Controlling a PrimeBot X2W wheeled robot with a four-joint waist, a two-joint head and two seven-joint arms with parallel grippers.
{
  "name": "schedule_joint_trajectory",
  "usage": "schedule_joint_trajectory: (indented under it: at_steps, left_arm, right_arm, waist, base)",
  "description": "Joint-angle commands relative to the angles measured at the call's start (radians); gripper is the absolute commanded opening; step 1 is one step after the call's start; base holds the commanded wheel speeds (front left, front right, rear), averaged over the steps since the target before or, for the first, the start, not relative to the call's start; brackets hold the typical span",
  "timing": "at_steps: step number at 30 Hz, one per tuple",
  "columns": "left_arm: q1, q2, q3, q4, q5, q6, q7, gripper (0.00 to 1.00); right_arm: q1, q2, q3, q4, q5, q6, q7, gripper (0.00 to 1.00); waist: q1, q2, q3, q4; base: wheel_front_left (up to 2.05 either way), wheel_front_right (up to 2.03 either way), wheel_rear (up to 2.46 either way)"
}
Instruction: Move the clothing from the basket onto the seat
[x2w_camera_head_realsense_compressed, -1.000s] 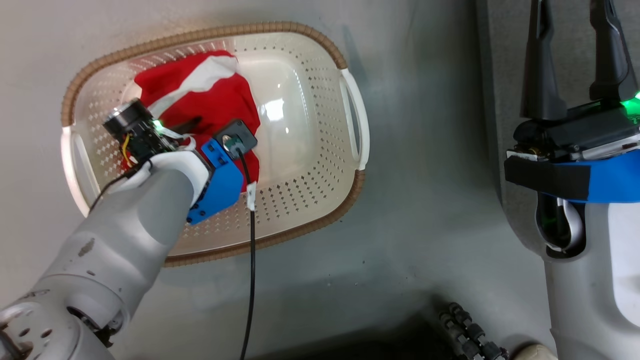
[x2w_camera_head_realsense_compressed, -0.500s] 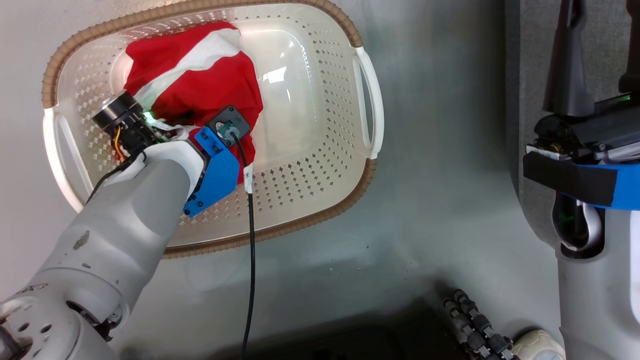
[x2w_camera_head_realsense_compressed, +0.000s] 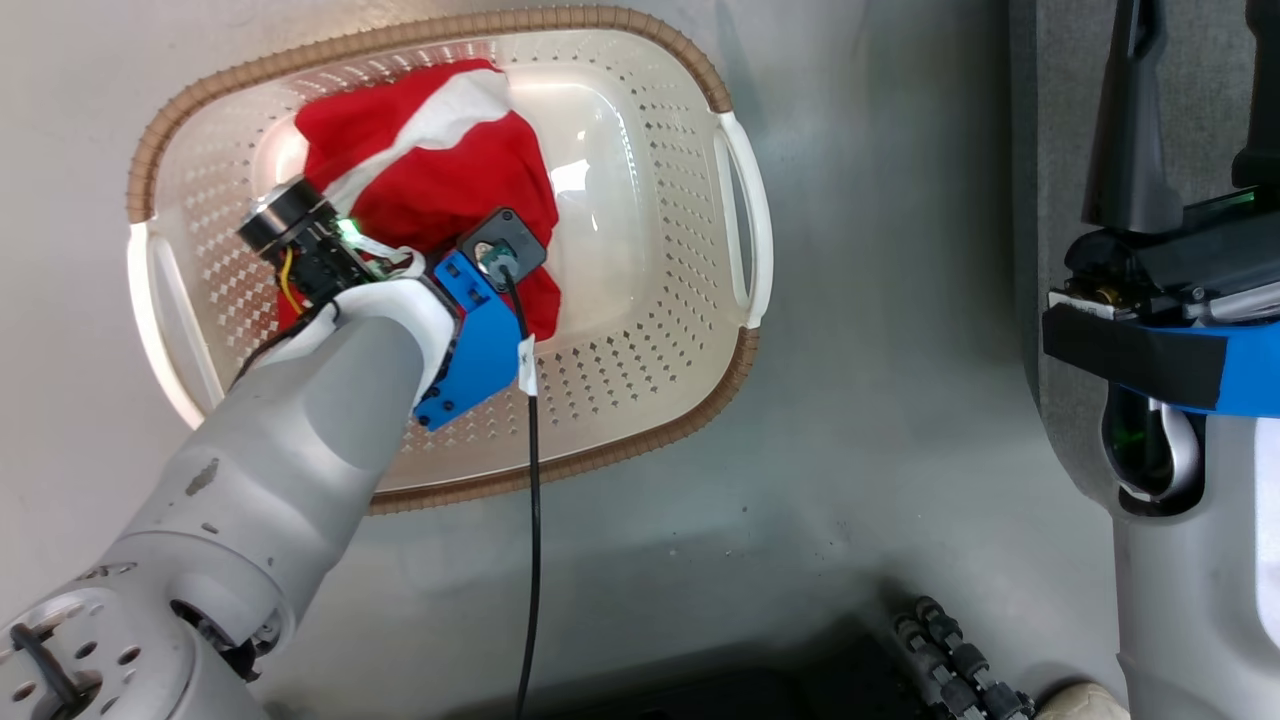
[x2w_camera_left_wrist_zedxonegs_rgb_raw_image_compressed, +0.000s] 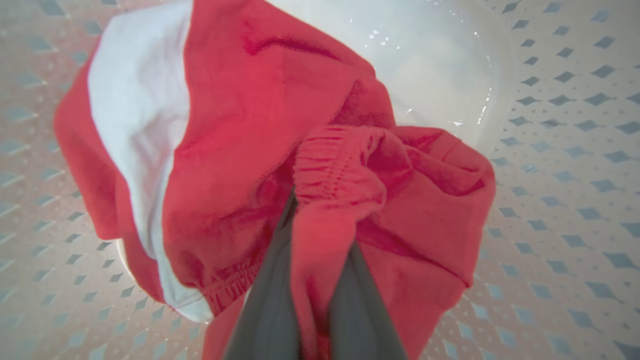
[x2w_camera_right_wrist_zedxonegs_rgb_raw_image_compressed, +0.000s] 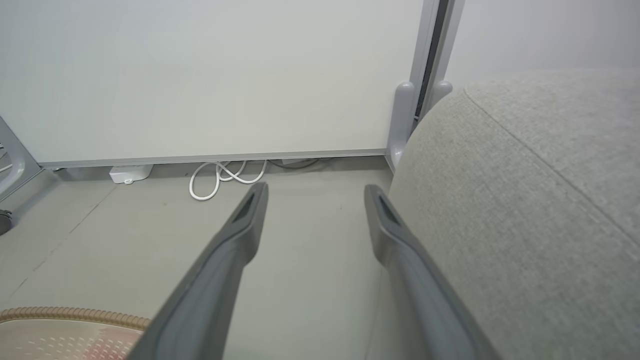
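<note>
Left fingers (x2w_camera_left_wrist_zedxonegs_rgb_raw_image_compressed: 267, 305) clenched on clothing (x2w_camera_left_wrist_zedxonegs_rgb_raw_image_compressed: 240, 115) fold inside basket (x2w_camera_head_realsense_compressed: 640, 440). Best: lift straight up till fabric clears basket rim, no snagging. Right fingers (x2w_camera_right_wrist_zedxonegs_rgb_raw_image_compressed: 235, 240) spread, empty, right of basket.

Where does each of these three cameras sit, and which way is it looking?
Head view: on the head, looking down into the basket holding clothing; left forearm and right end effector show.
Left wrist view: on the left wrist, looking into the basket; left end effector shut on the clothing.
Right wrist view: on the right wrist, looking over the floor to a wall, seat at right; right end effector open.
Shared: head and left wrist views both show basket and clothing.
</note>
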Motion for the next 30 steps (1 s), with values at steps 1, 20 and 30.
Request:
schedule_joint_trajectory:
  at_steps: [1, 20, 30]
  left_arm:
    - [-0.001, -0.006, -0.002, -0.007, -0.006, 0.0, -0.014, 0.0]
    - [0.053, -0.068, -0.006, -0.073, -0.09, 0.0, -0.232, 0.0]
    - [0.09, -0.074, 0.003, -0.124, -0.145, 0.0, -0.303, 0.0]
  right_arm:
    - [-0.002, 0.001, -0.002, 0.005, -0.009, 0.0, 0.001, 1.0]
    - [0.028, 0.001, -0.005, 0.07, -0.033, 0.0, 0.001, 1.0]
    - [0.087, -0.002, -0.015, 0.116, -0.044, 0.0, 0.001, 1.0]
  waist:
    - [-0.0001, 0.0, -0.015, 0.008]
    - [-0.0001, 0.0, -0.249, 0.077]
    - [-0.0001, 0.0, -0.415, 0.112]
  base:
    - [0.0, 0.0, 0.0]
    - [0.0, 0.0, 0.0]
    - [0.0, 0.0, 0.0]
